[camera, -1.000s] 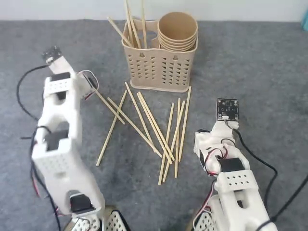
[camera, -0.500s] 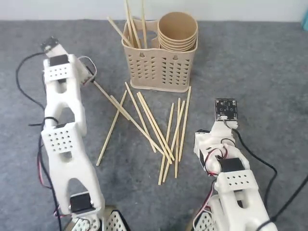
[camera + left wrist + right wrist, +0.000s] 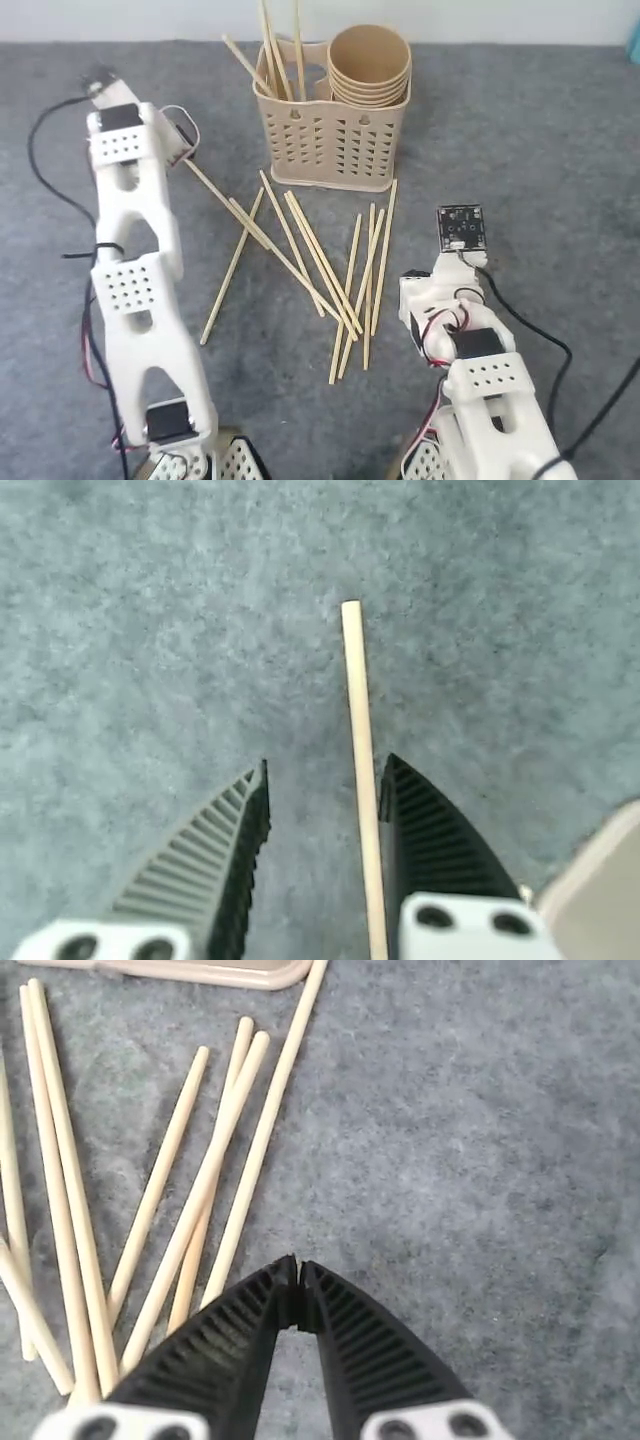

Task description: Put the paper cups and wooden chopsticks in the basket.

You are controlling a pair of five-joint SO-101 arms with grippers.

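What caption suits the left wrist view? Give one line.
Left gripper, jaws open, straddling a wooden chopstick close beside one jaw, over grey carpet.

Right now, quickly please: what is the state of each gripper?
Left gripper: open around one wooden chopstick, not clamped on it.
Right gripper: closed, holding nothing.

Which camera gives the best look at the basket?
The high view: the whole basket, with paper cups and chopsticks inside. The right wrist view catches just its bottom edge; the left wrist view faces carpet.
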